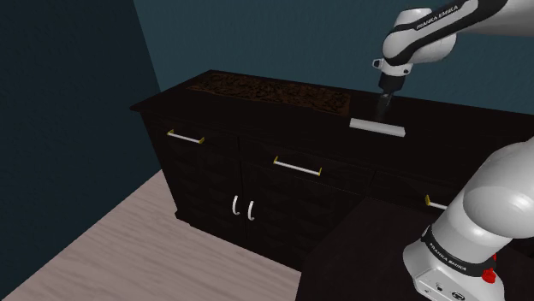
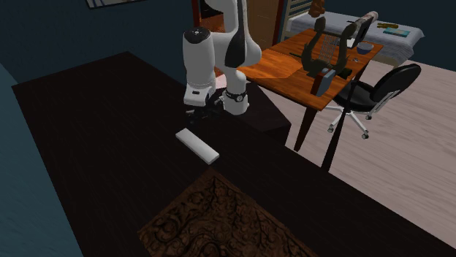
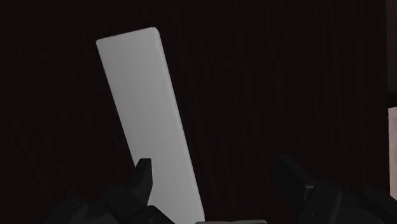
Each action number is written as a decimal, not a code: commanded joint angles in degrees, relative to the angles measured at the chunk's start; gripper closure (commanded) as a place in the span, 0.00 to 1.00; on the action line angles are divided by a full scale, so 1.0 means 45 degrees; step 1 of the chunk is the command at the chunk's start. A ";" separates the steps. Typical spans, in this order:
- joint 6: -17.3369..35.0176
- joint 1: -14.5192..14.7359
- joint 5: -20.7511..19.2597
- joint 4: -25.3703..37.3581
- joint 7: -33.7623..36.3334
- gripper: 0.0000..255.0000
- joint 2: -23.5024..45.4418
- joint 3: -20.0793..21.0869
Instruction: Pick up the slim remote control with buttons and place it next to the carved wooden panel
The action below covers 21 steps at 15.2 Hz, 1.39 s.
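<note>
1. Remote (image 1: 376,126): a slim, plain white slab with no buttons discernible. It lies flat on the dark surface (image 1: 462,137). In the second exterior view, 1 short end of the remote (image 2: 197,146) points toward the nearest corner of the panel (image 2: 219,223). A narrow strip of bare top lies between them, so they do not touch.

2. Panel (image 1: 269,89): brown with carved relief. It lies flat on the same surface, to the shoulder view's left of the remote.

3. End effector (image 1: 384,108): black and pointing down, carried on the white arm (image 1: 428,34) directly above the remote. In the wrist view its 2 fingers (image 3: 141,179) are spread wide. The remote (image 3: 149,121) runs beneath them, close by 1 finger and well apart from the other, and is not clasped. Whether a fingertip touches it cannot be told.

4. Surface: the top of a dark cabinet. Pale handles (image 1: 297,165) show on the cabinet's front.

5. Surroundings: an orange desk (image 2: 281,66), a black chair (image 2: 376,84) and a light plank floor (image 1: 111,248).
</note>
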 commanded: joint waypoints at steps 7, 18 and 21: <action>0.1712 0.0272 0.2103 0.0984 -0.2821 0.00 0.2913 -0.1324; 0.2525 0.0291 0.2599 0.0678 -0.3187 0.00 0.3539 -0.1366; 0.2522 0.0291 0.2596 0.0678 -0.3185 1.00 0.3537 -0.1365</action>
